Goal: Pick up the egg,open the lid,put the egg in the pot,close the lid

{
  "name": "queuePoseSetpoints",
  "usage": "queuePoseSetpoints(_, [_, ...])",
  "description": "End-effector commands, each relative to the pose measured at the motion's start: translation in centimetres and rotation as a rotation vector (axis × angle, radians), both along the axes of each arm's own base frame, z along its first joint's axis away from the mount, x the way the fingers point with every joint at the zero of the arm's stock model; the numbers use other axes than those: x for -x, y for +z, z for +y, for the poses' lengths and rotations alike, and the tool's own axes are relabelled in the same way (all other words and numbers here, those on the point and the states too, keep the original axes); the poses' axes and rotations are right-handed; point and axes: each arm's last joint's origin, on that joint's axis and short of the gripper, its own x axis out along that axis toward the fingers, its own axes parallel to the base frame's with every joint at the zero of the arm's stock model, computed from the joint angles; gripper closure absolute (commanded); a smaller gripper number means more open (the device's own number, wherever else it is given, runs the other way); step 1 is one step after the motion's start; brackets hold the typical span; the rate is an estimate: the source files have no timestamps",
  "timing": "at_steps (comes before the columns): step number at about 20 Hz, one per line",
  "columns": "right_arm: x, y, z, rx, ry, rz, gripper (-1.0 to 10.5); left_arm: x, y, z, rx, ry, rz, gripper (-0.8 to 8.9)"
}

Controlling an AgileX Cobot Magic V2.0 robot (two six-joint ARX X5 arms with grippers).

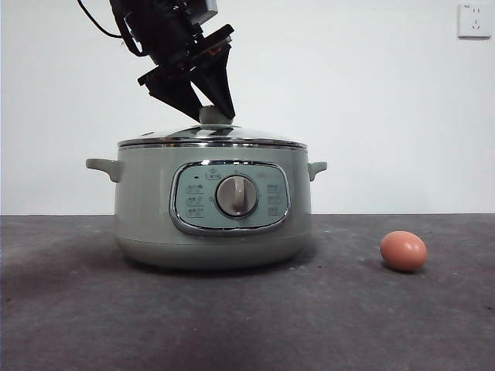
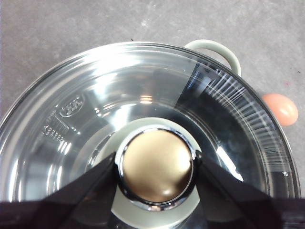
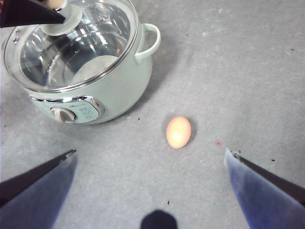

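The sage-green pot (image 1: 147, 209) stands on the grey table with the glass lid (image 1: 209, 137) seated on its rim. My left gripper (image 1: 213, 108) reaches down from above onto the lid's knob (image 2: 156, 164); in the left wrist view both black jaws press against the knob's chrome edge, one on each side. The reddish-brown egg (image 1: 403, 251) lies on the table to the right of the pot, apart from it. My right gripper (image 3: 150, 155) hovers high over the table, open and empty, with the egg (image 3: 178, 132) lying below between its jaws and the pot (image 3: 124, 86) off to one side.
One of the pot's side handles (image 3: 151, 40) sticks out toward the egg. A white wall with a socket (image 1: 473, 19) stands behind the table. Bare grey tabletop (image 3: 248, 71) surrounds the egg.
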Motion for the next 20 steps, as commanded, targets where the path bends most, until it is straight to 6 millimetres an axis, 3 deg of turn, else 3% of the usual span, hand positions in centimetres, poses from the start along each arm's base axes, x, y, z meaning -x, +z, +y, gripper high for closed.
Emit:
queuePoseSetpoints(1, [-0.2,0.1,0.0,0.000,0.004,-0.002,2.3,0.2,0.3,0.0,0.004,0.002,-0.001,8.22])
queuePoseSetpoints(8, [-1.2,-0.5,0.2,0.005,0.004,0.036,2.3,0.6,4.0,0.2,0.041,0.002,-0.079,8.22])
queuePoseSetpoints(13, [-3.1,-1.2,0.5,0.004,0.000,0.064,2.3,1.6,8.4,0.8,0.070,0.006,-0.136,8.22])
queuePoseSetpoints(16, [-5.4,-2.2,0.8,-0.001,-0.009,0.092,2.3,3.5,11.8,2.7,0.109,0.036,-0.211,8.21])
queuePoseSetpoints(20, [-9.3,-4.8,1.4,0.012,-0.014,0.175,2.3,8.0,16.4,6.5,0.149,0.090,-0.319,8.21])
